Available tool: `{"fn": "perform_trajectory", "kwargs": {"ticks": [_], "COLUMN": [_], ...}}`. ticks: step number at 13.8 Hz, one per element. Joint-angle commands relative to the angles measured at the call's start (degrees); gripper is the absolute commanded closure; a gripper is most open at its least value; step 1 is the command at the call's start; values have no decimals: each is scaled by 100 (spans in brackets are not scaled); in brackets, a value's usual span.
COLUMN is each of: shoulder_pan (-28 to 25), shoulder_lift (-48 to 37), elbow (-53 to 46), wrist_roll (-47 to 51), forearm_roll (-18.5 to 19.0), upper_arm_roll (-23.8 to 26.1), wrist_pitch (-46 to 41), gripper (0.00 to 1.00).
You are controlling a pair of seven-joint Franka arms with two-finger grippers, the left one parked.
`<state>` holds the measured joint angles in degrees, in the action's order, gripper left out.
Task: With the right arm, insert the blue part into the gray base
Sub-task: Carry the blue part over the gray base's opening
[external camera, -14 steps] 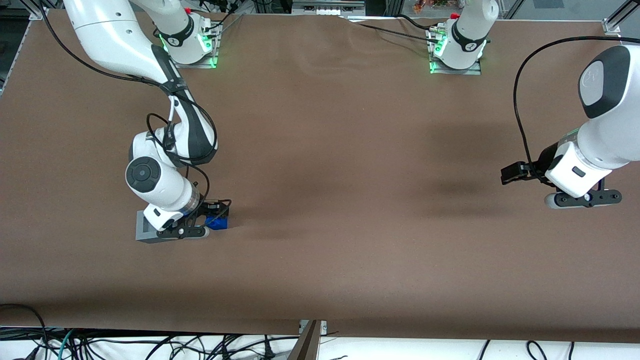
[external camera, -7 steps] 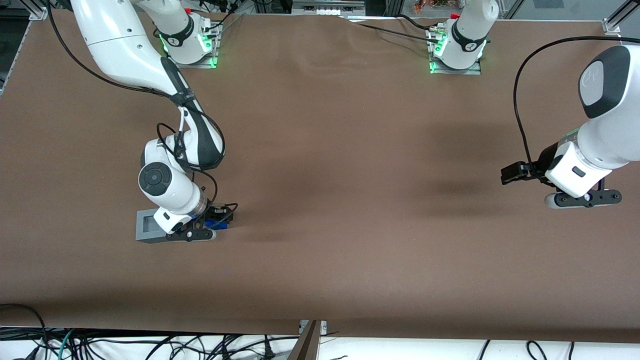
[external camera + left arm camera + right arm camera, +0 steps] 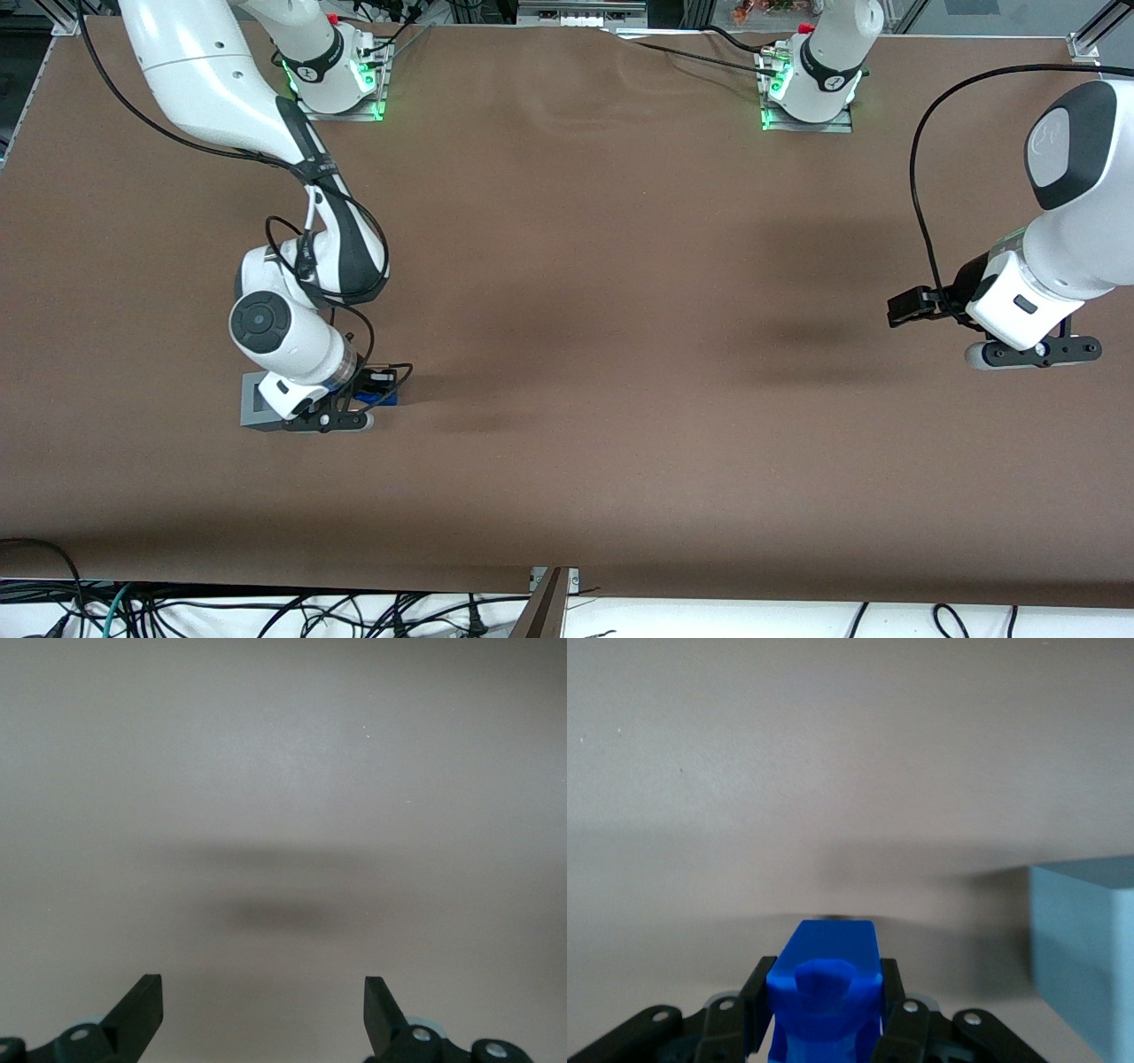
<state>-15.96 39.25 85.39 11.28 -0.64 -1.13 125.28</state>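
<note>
The right arm's gripper [image 3: 370, 393] is shut on the blue part [image 3: 386, 400], low over the brown table beside the gray base [image 3: 251, 415]. In the front view the white wrist covers much of the base's top, so only its edge toward the working arm's end shows. In the right wrist view the blue part [image 3: 826, 988] sits between the two black fingers [image 3: 757, 997], with a faint shadow on the table under it. The gray base [image 3: 1085, 948] stands a short way to the side of the held part, apart from it.
The brown table [image 3: 620, 310] stretches wide toward the parked arm's end. The parked arm [image 3: 1045, 292] hangs over that end. Both arm mounts [image 3: 341, 84] with green lights stand at the table edge farthest from the front camera. Cables lie below the near edge.
The wrist swung a little away from the gray base toward the parked arm's end, then back over the base. The blue part is now gripped at nearly the same spot.
</note>
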Motion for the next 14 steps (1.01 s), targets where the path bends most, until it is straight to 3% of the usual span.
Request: {"fn": "perform_trajectory", "kwargs": {"ticks": [1,7,14], "shoulder_pan": [337,1058,1297], "shoulder_lift": [-294,-480,-374], "elbow": [-418,-374,-374], "wrist_roll": [-878,-2665,-2825], "forearm_roll": [-41,-68,-85], "upper_arm_roll": [25,-177,-177], "wrist_pitch": [-969,-1059,-971], "gripper": [74,73,73]}}
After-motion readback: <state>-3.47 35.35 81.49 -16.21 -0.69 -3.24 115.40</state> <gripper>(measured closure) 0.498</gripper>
